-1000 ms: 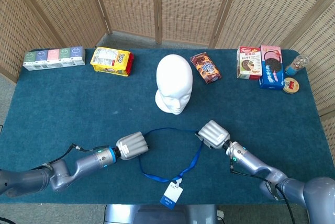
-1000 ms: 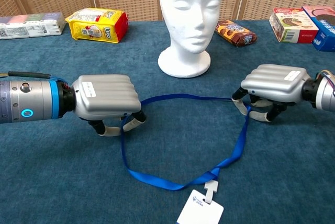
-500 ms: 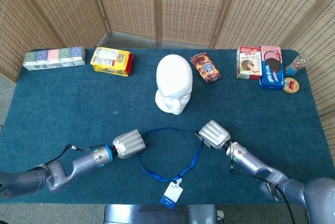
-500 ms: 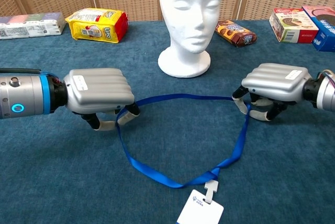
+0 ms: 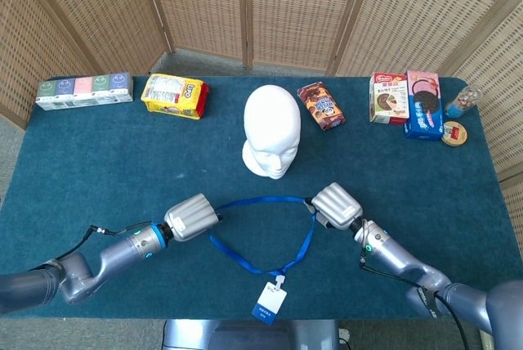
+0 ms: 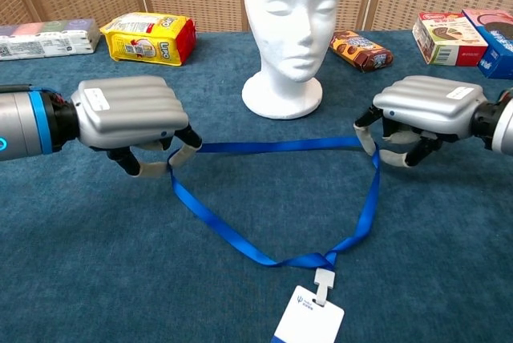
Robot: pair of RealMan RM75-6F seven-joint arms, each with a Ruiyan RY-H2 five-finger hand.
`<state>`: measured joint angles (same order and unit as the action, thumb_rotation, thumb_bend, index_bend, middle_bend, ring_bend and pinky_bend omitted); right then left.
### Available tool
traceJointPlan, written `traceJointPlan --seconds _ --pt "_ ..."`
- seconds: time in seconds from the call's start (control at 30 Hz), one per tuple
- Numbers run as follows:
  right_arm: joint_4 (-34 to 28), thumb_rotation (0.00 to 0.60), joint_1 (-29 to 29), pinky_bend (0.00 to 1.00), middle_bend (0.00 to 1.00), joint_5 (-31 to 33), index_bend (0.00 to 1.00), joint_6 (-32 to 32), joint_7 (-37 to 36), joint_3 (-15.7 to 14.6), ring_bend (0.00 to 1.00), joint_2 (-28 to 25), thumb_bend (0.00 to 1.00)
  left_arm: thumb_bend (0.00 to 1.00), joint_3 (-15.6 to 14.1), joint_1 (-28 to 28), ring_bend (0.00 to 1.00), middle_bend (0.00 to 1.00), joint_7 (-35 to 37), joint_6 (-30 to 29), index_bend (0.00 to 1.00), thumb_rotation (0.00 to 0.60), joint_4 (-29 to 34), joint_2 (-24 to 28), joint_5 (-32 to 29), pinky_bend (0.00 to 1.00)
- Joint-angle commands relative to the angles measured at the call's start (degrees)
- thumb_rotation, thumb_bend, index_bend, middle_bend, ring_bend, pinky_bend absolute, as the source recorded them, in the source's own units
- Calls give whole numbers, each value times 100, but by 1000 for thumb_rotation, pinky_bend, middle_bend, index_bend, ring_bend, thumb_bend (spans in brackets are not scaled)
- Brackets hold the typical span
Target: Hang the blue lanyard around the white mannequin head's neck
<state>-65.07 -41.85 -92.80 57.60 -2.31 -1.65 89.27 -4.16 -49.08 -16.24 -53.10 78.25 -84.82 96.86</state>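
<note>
Under each hand (image 6: 128, 112), fingertips hidden.

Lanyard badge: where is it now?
In the chest view, the white badge lies at the table's near edge, centre, below the blue strap stretched between both robot hands.

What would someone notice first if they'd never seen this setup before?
Probably the white mannequin head standing at the middle of the blue table, facing the robot. Just in front of it, the left hand and right hand each hold a side of the blue lanyard, stretching its loop wide, with the white badge hanging toward the near edge. Snack packs line the far edge.
</note>
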Motion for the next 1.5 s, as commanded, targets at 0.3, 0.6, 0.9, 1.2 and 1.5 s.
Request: traceJointPlan --seconds 0.3,0.6,0.9,1.2,1.5 --pt "-897 600 -8 1000 1000 90 744 155 282 245 1000 -427 527 426 249 31 1000 1000 0 -305 580 600 475 331 -22 1000" --pt "-1636 600 -37 1000 1000 159 748 293 538 494 1000 -846 527 427 476 52 1000 1000 -45 -507 580 600 909 669 -77 1000" --pt "-2257 600 -82 1000 1000 252 749 402 757 777 1000 -1275 527 427 755 71 1000 1000 -48 -720 581 600 1306 977 -174 1000" --pt "-2916 600 -128 1000 1000 372 756 469 882 1067 1000 -1728 528 427 1083 53 1000 1000 -152 -844 581 600 1748 1344 -327 1000" --pt "-3335 600 -218 1000 1000 562 758 421 970 1335 1000 -2023 528 430 1405 -32 1000 1000 -223 -833 580 600 2090 1646 -521 1000"
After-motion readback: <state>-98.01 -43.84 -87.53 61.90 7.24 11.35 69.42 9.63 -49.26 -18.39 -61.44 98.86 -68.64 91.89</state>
